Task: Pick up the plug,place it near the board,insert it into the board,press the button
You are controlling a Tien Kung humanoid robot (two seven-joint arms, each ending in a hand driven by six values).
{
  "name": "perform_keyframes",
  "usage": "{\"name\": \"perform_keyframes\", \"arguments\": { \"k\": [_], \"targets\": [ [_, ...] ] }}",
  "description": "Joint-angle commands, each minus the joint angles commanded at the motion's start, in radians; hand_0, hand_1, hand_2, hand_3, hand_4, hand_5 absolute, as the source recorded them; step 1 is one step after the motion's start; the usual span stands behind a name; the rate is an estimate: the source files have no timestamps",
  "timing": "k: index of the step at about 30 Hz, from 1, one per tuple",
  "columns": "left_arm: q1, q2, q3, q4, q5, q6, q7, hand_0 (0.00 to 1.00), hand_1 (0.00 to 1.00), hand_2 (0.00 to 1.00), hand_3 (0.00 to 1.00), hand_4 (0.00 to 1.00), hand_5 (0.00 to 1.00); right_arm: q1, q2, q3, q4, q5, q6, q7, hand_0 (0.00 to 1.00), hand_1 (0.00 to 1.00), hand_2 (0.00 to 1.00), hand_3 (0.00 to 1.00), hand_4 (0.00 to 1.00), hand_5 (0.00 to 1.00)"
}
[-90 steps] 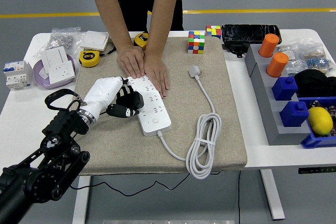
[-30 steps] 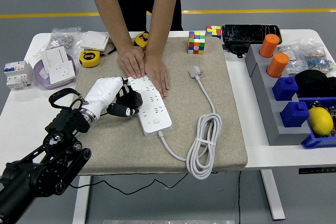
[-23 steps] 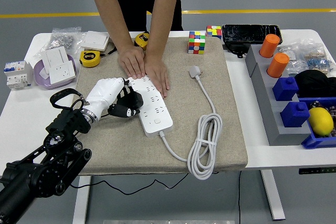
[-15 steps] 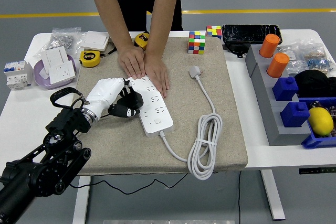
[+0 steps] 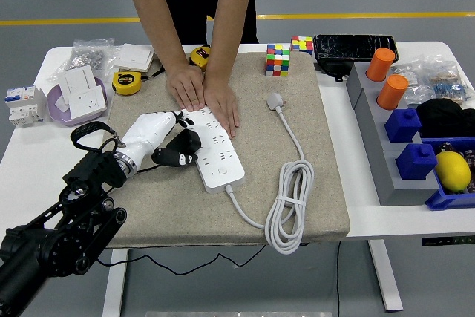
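Two hands of a person (image 5: 202,94) press flat on the far end of a white power strip (image 5: 214,148), holding it on a beige mat (image 5: 223,191) on the white table (image 5: 30,165). The robot's left hand (image 5: 165,141) sits at the strip's left edge, black fingers parted loosely around a black plug. Over the last three seconds that hand has opened its fingers around the black plug; it has slid slightly nearer the robot, and the arm behind it has shifted a little. The strip's own white plug (image 5: 275,100) has not moved; it lies on the mat to the right of the strip, well apart from the robot hand, its cable (image 5: 291,198) coiled near the mat's front edge. The robot's right hand is out of view. Judging by this, the black plug has already been picked up and brought to the strip, and the hand is letting it go there.
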State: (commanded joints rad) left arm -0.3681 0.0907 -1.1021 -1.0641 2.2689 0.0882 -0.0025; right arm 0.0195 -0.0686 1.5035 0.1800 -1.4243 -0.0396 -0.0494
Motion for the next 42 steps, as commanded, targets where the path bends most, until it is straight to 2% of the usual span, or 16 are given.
{"name": "perform_keyframes", "arguments": {
  "k": [16, 22, 23, 24, 28, 29, 34, 35, 39, 41, 42],
  "targets": [
    [-0.002, 0.017, -0.015, -0.035, 0.0, -0.044, 0.016, 0.699, 0.812, 0.771, 0.831, 0.998, 0.355, 0.0, -0.003, -0.012, 0.0, 0.012, -0.002, 0.0, 0.812, 0.713, 0.718, 0.761, 0.998, 0.991],
    [0.035, 0.026, -0.039, -0.121, 0.0, -0.085, 0.029, 0.702, 0.812, 0.776, 0.84, 0.998, 0.366, -0.001, -0.004, -0.015, 0.0, 0.016, -0.003, -0.001, 0.812, 0.712, 0.718, 0.761, 0.998, 0.991],
    [0.049, 0.024, -0.049, -0.144, -0.013, -0.092, 0.03, 0.734, 0.871, 0.837, 0.854, 0.998, 0.667, -0.001, -0.004, -0.015, 0.0, 0.016, -0.003, -0.001, 0.809, 0.712, 0.717, 0.76, 0.998, 0.991],
    [0.054, 0.023, -0.053, -0.159, -0.019, -0.095, 0.03, 0.734, 0.871, 0.837, 0.854, 0.998, 0.667, -0.001, -0.004, -0.015, 0.0, 0.016, -0.003, -0.001, 0.809, 0.712, 0.717, 0.76, 0.998, 0.991],
    [0.124, 0.006, -0.092, -0.27, -0.173, -0.08, 0.017, 0.734, 0.871, 0.837, 0.854, 0.998, 0.667, -0.001, -0.002, -0.016, 0.0, 0.016, -0.003, -0.002, 0.809, 0.712, 0.717, 0.76, 0.998, 0.991],
    [0.133, 0.002, -0.097, -0.285, -0.208, -0.074, 0.013, 0.754, 0.893, 0.86, 0.843, 0.998, 0.837, -0.002, -0.002, -0.016, 0.0, 0.016, -0.003, -0.001, 0.81, 0.711, 0.718, 0.76, 0.998, 0.991],
    [0.24, -0.022, -0.108, -0.405, -0.407, 0.028, -0.034, 0.754, 0.893, 0.86, 0.843, 0.998, 0.837, -0.003, 0.0, -0.013, 0.0, 0.015, -0.004, 0.0, 0.81, 0.711, 0.718, 0.76, 0.998, 0.991],
    [0.264, -0.021, -0.1, -0.425, -0.453, 0.046, -0.037, 0.843, 0.936, 0.9, 0.86, 0.998, 0.975, -0.004, 0.0, -0.01, 0.0, 0.013, -0.004, -0.001, 0.809, 0.713, 0.717, 0.76, 0.998, 0.99],
    [0.317, -0.008, -0.075, -0.439, -0.608, 0.057, -0.029, 0.843, 0.936, 0.9, 0.86, 0.998, 0.975, -0.007, 0.0, -0.002, 0.0, 0.006, -0.003, -0.003, 0.809, 0.713, 0.717, 0.76, 0.998, 0.99],
    [0.331, 0.002, -0.054, -0.42, -0.638, 0.046, -0.022, 0.843, 0.936, 0.9, 0.86, 0.998, 0.975, -0.006, 0.0, -0.001, 0.0, 0.004, -0.003, -0.003, 0.809, 0.713, 0.717, 0.76, 0.998, 0.99],
    [0.337, 0.003, -0.047, -0.408, -0.638, 0.044, -0.02, 0.894, 0.951, 0.908, 0.871, 0.998, 0.998, -0.005, 0.001, -0.005, 0.0, 0.01, -0.004, -0.001, 0.808, 0.712, 0.718, 0.76, 0.998, 0.99]
  ]
}}
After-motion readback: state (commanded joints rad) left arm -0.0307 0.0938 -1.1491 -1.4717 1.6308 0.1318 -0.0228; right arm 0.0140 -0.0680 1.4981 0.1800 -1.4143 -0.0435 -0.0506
